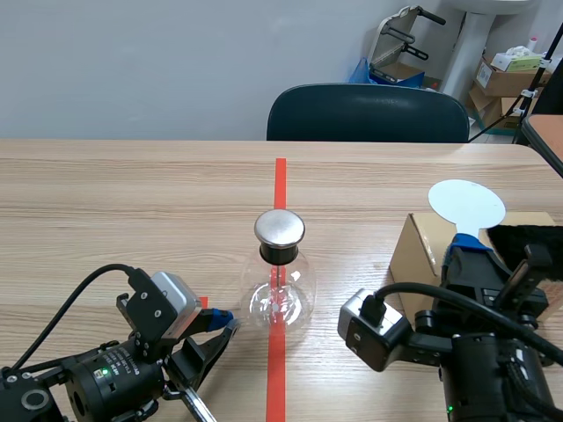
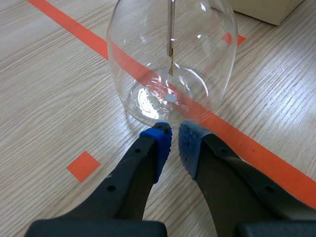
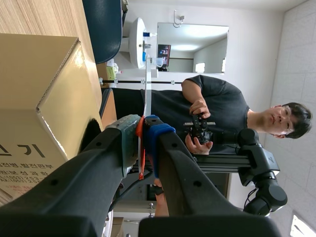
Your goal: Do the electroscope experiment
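Note:
The electroscope, a clear glass flask (image 1: 280,297) with a round metal cap (image 1: 280,229), stands on the red tape line at the table's middle. In the left wrist view the flask (image 2: 170,59) shows a thin rod and foil inside. My left gripper (image 1: 227,320) rests low just left of its base, and its blue pads (image 2: 159,143) are shut on nothing. My right gripper (image 1: 466,257), beside the box, is shut on the handle of a white round paddle (image 1: 466,204) that stands up above it. In the right wrist view the paddle (image 3: 138,42) is seen nearly edge-on ahead of the gripper (image 3: 143,127).
A cardboard box (image 1: 420,255) sits right of the flask, next to my right arm, with black fuzzy material (image 1: 528,237) on top of it. A dark chair (image 1: 368,112) stands at the table's far edge. A person (image 3: 217,113) holding a controller appears in the right wrist view.

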### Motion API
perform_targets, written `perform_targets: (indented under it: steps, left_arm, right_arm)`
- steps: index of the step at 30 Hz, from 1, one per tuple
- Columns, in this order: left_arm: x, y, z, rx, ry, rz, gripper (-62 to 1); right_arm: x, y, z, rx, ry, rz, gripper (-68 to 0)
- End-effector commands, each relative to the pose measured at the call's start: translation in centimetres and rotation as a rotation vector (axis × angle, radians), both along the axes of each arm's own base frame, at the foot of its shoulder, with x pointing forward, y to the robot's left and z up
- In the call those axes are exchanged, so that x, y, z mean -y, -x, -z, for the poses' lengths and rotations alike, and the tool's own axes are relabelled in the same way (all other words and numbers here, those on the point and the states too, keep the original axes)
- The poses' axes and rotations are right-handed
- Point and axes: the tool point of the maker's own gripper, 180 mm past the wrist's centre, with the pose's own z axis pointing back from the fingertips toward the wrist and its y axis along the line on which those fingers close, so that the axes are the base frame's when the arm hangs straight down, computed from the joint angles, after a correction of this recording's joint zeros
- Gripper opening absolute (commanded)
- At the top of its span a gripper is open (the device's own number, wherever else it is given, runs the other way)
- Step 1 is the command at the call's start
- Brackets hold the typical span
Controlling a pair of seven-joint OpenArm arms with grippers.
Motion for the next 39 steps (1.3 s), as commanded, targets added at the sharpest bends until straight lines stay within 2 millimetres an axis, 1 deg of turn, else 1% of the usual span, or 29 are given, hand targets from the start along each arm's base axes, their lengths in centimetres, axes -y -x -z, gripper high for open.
perform_targets:
  steps: [1, 4, 7, 13, 20, 28, 34, 39]
  left_arm:
    - [0.4, 0.1, -0.5, 0.010, 0.024, 0.005, -52.4]
    - [0.4, 0.1, -0.5, 0.010, 0.024, 0.005, -52.4]
    - [0.4, 0.1, -0.5, 0.010, 0.024, 0.005, -52.4]
    - [0.4, 0.1, -0.5, 0.010, 0.024, 0.005, -52.4]
    - [0.4, 0.1, -0.5, 0.010, 0.024, 0.005, -52.4]
    - [0.4, 0.1, -0.5, 0.010, 0.024, 0.005, -52.4]
    - [0.4, 0.1, -0.5, 0.010, 0.024, 0.005, -52.4]
    - [0.4, 0.1, -0.5, 0.010, 0.024, 0.005, -52.4]
  right_arm:
    - [0.0, -0.3, -1.1, 0.035, -0.013, -0.001, -66.7]
    - [-0.2, -0.3, -1.1, 0.035, -0.013, -0.012, -66.7]
    - [-0.9, -0.4, -1.1, 0.034, -0.009, -0.053, -66.7]
    - [-3.7, -0.3, -1.0, 0.029, -0.001, -0.208, -66.7]
    - [-7.3, 0.5, -0.9, 0.023, 0.009, -0.413, -66.7]
    - [-10.2, 1.8, -0.7, 0.017, 0.017, -0.590, -66.7]
    - [-11.5, 2.6, -0.6, 0.014, 0.021, -0.673, -66.7]
    - [-11.9, 2.9, -0.6, 0.013, 0.022, -0.701, -66.7]
